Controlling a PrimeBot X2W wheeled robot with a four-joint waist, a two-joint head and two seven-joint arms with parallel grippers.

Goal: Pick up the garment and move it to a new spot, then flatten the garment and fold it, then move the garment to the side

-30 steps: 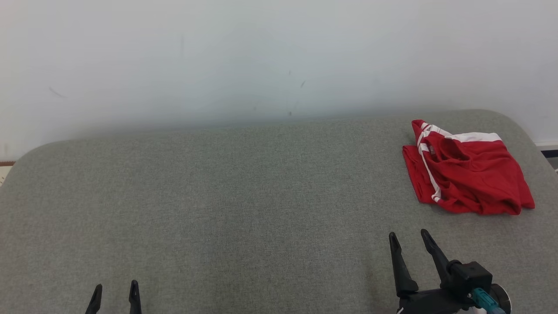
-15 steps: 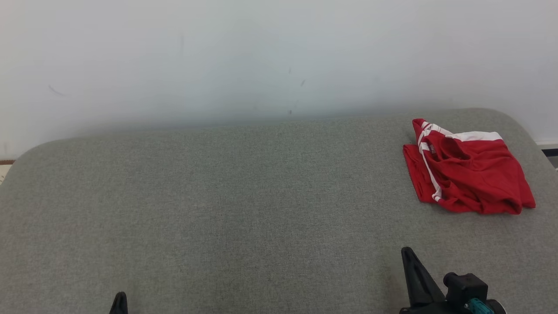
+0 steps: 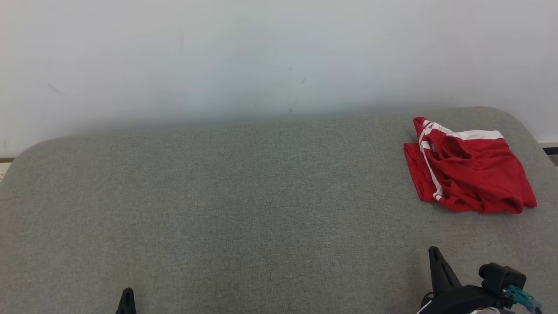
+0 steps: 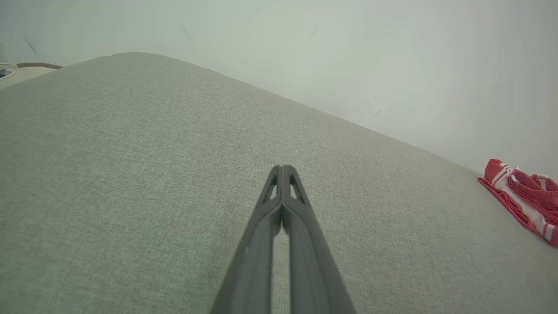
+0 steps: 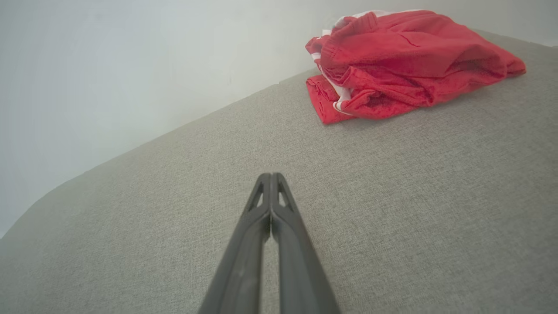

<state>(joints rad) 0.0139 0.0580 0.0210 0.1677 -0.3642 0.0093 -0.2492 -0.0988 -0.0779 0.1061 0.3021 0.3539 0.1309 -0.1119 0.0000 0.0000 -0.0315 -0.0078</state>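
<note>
From the head view, a grey fabric tabletop [image 3: 244,205] met a pale wall [image 3: 261,56], and the red garment [image 3: 468,168] lay bunched near its far right corner. In the left wrist view, the left pincer [image 4: 282,168] was closed and empty. In the right wrist view, the right pincer [image 5: 271,175] was likewise, short of the garment.

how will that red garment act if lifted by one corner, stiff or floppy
Probably floppy: the red garment lies in soft folds and wrinkles, so a corner pinch would likely let the rest hang and unfold. It looks like thin, light cloth. Pushed, it would likely bunch rather than slide, since the grey fabric surface looks textured.
</note>
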